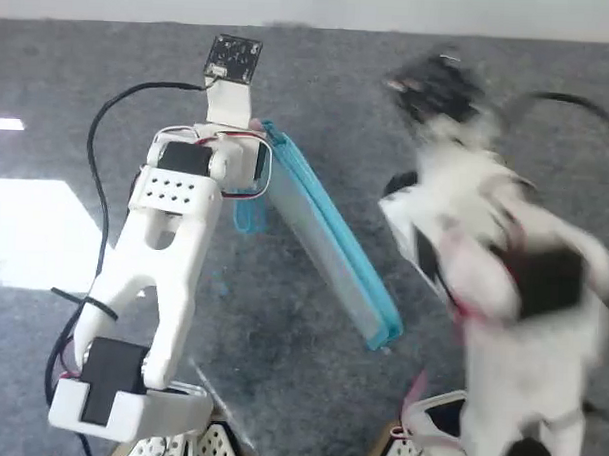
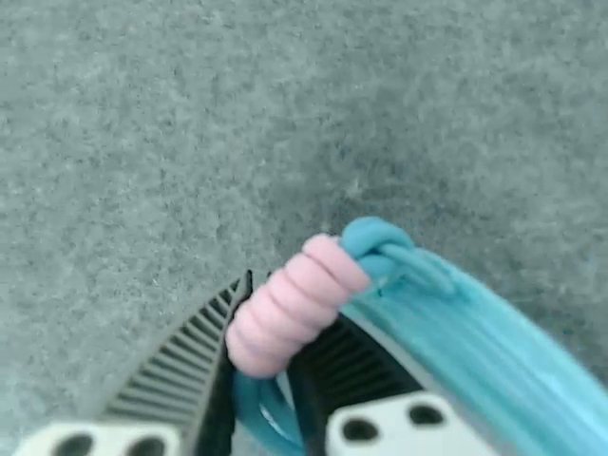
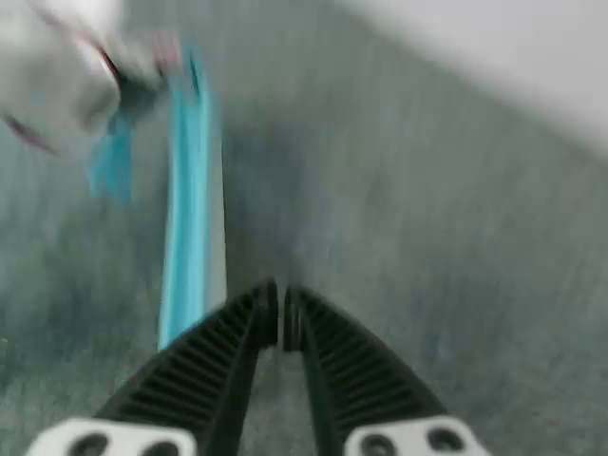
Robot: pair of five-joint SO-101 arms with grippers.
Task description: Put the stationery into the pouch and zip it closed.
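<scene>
A long turquoise fabric pouch (image 1: 329, 244) is seen on the grey, felt-covered table (image 1: 320, 78). It is laid diagonally between the two arms. Its far end is held at the left claw (image 1: 255, 151), and its near end is pointed toward the arm bases. Whether its zip is drawn open or closed cannot be told.

In the left wrist view, the left claw (image 2: 280, 313) is closed around a pink ribbed piece (image 2: 294, 304) of soft, coiled appearance. This piece is pinched between the black ridged fingers (image 2: 190, 351) at the rounded end of the pouch (image 2: 475, 332). A turquoise loop (image 1: 248, 218) is seen hanging beside the pouch, just under the left claw.

The right arm (image 1: 494, 255) is raised over the table, apart from the pouch and to one side of it. In the right wrist view, the right claw (image 3: 281, 299) is pressed together with nothing between its fingers. It is held above the bare table (image 3: 427, 218), with the pouch (image 3: 190, 218) stretched away beside it.
</scene>
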